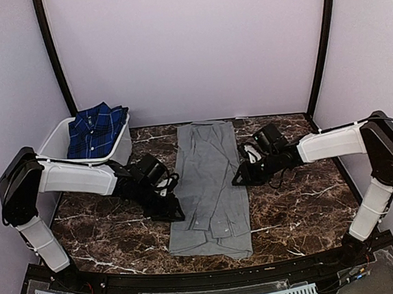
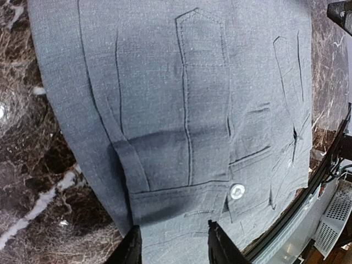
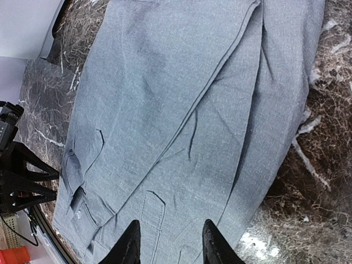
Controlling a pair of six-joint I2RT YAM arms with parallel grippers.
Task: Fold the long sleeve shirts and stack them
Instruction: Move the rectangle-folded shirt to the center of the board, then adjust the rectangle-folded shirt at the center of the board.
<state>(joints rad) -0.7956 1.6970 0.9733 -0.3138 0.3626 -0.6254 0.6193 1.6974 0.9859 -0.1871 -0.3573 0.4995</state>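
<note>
The grey shirt [image 1: 210, 187] lies flat on the marble table, folded into a long narrow strip with both sleeves laid over the body. It fills the left wrist view [image 2: 181, 110] and the right wrist view [image 3: 187, 121]. A cuff with a pale button [image 2: 237, 191] shows near the left gripper. The plaid shirt [image 1: 97, 128] lies bunched in the white tub [image 1: 121, 152] at the back left. My left gripper [image 1: 173, 207] is open and empty over the strip's left edge [image 2: 171, 245]. My right gripper [image 1: 244, 176] is open and empty over its right edge [image 3: 168, 245].
The marble table [image 1: 305, 206] is bare on both sides of the shirt. A black frame edge [image 2: 308, 187] runs along the table's near side. Purple walls close in the back and sides.
</note>
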